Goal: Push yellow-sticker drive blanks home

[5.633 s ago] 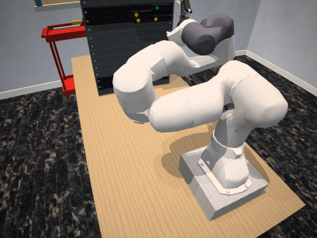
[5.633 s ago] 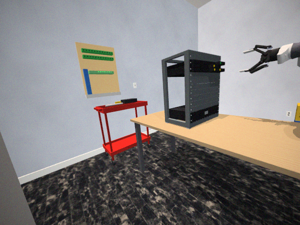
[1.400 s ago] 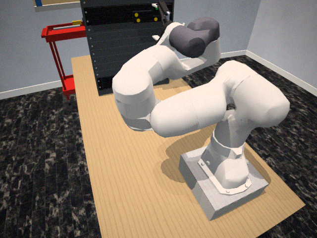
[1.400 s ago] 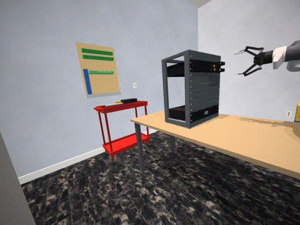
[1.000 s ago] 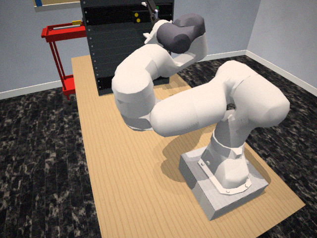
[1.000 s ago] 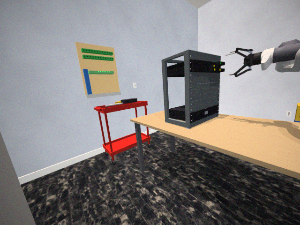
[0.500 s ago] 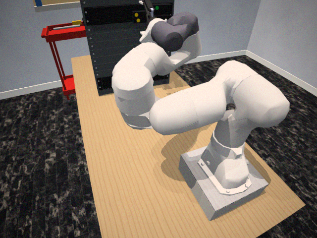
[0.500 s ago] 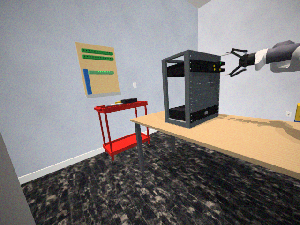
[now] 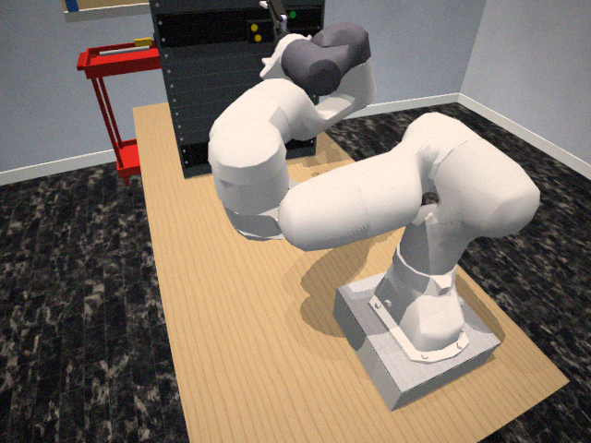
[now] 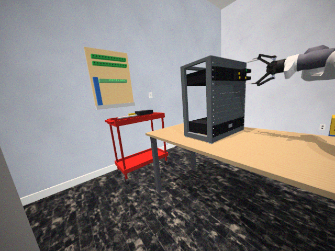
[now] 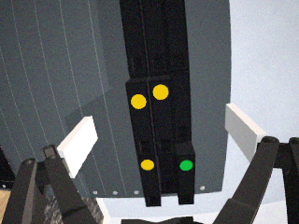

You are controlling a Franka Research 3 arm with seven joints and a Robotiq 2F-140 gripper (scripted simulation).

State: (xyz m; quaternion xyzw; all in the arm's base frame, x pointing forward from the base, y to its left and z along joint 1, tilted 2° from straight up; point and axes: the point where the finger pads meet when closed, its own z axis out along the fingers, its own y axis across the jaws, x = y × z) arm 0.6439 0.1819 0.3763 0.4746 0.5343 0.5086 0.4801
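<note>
The dark grey rack (image 9: 200,95) (image 10: 208,107) (image 11: 56,56) stands at the far end of the table (image 9: 229,333) (image 10: 270,153). The black storage chassis (image 9: 205,23) (image 10: 224,73) sits near its top. Four blanks stand out of its right end. In the wrist view three carry yellow stickers (image 11: 138,101) (image 11: 161,92) (image 11: 148,164) and one a green sticker (image 11: 186,164) (image 9: 292,15) (image 10: 246,70). The top view shows two yellow stickers (image 9: 254,27) (image 9: 258,37); the arm hides the third. My gripper (image 9: 273,10) (image 10: 249,72) (image 11: 158,122) is open wide and empty. It hangs just in front of the blanks, its fingers spread on either side of them without touching.
A second black unit (image 10: 221,128) sits at the rack's bottom. A red cart (image 9: 119,59) (image 10: 135,118) with small tools stands left of the table. A pegboard (image 10: 109,78) hangs on the wall behind it. The robot base (image 9: 410,348) is at the table's near end.
</note>
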